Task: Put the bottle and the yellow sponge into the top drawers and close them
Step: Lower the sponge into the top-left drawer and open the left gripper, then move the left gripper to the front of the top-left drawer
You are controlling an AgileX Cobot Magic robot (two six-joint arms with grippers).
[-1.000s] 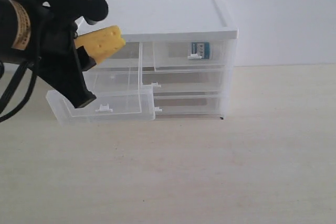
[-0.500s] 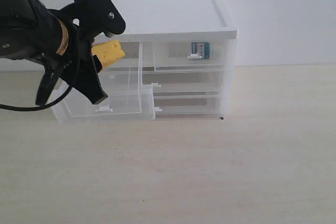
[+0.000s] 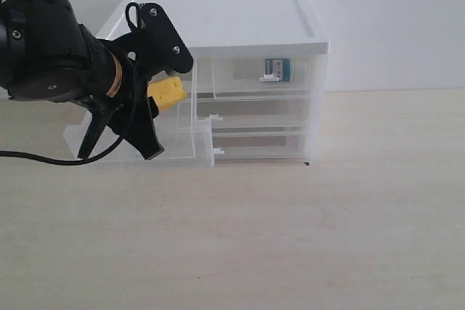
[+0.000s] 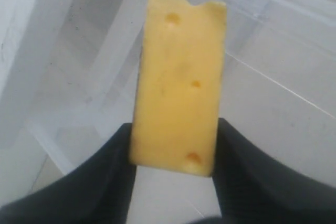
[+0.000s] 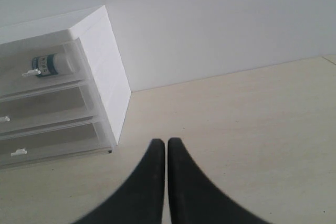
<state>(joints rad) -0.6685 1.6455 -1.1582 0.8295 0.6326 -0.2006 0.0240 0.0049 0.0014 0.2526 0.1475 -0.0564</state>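
My left gripper (image 3: 151, 107) is shut on the yellow sponge (image 3: 167, 93), a cheese-like wedge with shallow holes, and holds it inside the pulled-out top left drawer (image 3: 174, 147). The left wrist view shows the sponge (image 4: 178, 82) pinched at its lower end between black fingers (image 4: 113, 166), with clear drawer walls behind it. The white bottle (image 3: 277, 69) with its blue-teal label lies in the top right drawer (image 3: 263, 78), which is pushed in; the right wrist view also shows this bottle (image 5: 52, 64). My right gripper (image 5: 166, 145) is shut on nothing above bare tabletop, away from the cabinet (image 5: 100, 40).
The white-topped cabinet (image 3: 240, 19) stands at the back against a pale wall. Below the top pair are two full-width drawers (image 3: 261, 114), pushed in. The light wooden tabletop (image 3: 305, 237) spreads in front and to the right.
My left arm has moved right and down, carrying the sponge from above the open left drawer into it. The drawers and bottle have not moved.
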